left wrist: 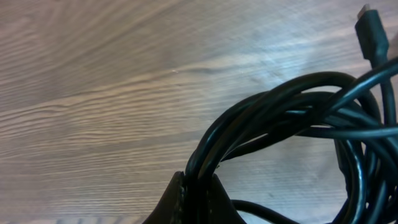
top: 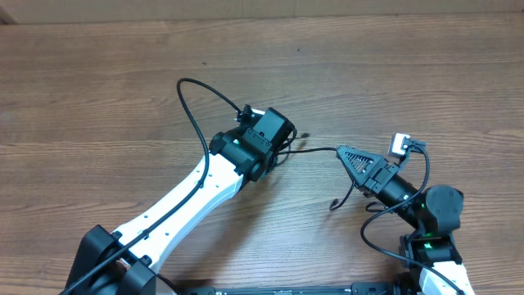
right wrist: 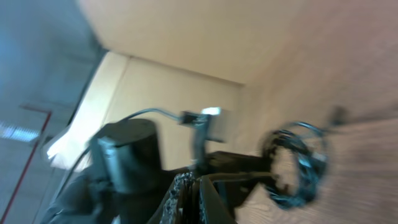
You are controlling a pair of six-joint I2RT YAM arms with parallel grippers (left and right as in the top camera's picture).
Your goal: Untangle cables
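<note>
The cables are thin black cords, looped into a bundle (left wrist: 292,102) with a small plug (left wrist: 371,34) sticking up at the right. My left gripper (left wrist: 200,182) is shut on that bundle, pinching several strands between its jaws. From overhead the left gripper (top: 282,141) hides most of the bundle. One strand (top: 315,151) runs from it to my right gripper (top: 342,152), which is shut on that cable. A loose end (top: 336,203) lies below the right gripper. The right wrist view is blurred: the right gripper (right wrist: 196,182) is shut on a thin cable, with the bundle (right wrist: 297,163) beyond.
The wooden table (top: 98,98) spreads out to the left and far side. The left arm's own thick wire (top: 192,106) arcs over the table, and the right arm's wire (top: 385,217) loops near its base. A pale wall (top: 246,8) borders the far edge.
</note>
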